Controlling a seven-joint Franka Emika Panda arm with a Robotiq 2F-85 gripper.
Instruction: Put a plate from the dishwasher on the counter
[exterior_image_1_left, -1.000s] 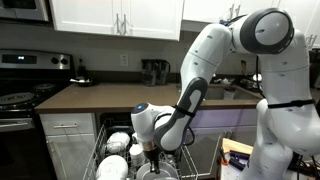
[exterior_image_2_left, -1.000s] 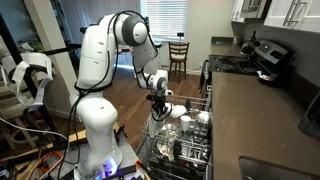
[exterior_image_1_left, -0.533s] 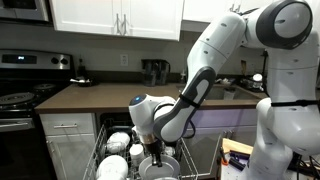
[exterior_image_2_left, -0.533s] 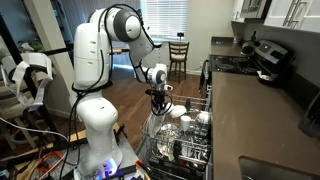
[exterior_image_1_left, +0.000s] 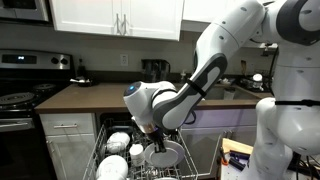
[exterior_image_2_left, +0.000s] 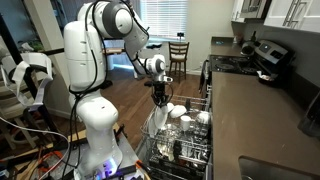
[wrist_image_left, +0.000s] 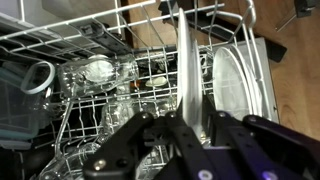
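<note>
in an exterior view the plate (exterior_image_1_left: 165, 156) hangs face-on, pinched at its top rim by the jaws. it sits higher than half a second ago, lifted partly out of the dishwasher (exterior_image_1_left: 118, 162), and lies at 5 o'clock of the counter (exterior_image_1_left: 95, 96). the arm (exterior_image_1_left: 215, 70) has swung up. white bowls (exterior_image_1_left: 117, 143) sit at 9 o'clock of the plate.

in an exterior view the plate (exterior_image_2_left: 159, 115) shows edge-on under the jaws, raised further above the dishwasher (exterior_image_2_left: 190, 145) than a second ago. the counter (exterior_image_2_left: 255, 110) lies at 3 o'clock.

in the wrist view the jaws are clamped on the plate (wrist_image_left: 187, 70), a thin upright edge running toward 12 o'clock. glasses (wrist_image_left: 98, 70) stand at 9 o'clock and another plate (wrist_image_left: 240, 80) at 3 o'clock, both in the wire rack (wrist_image_left: 60, 115).
</note>
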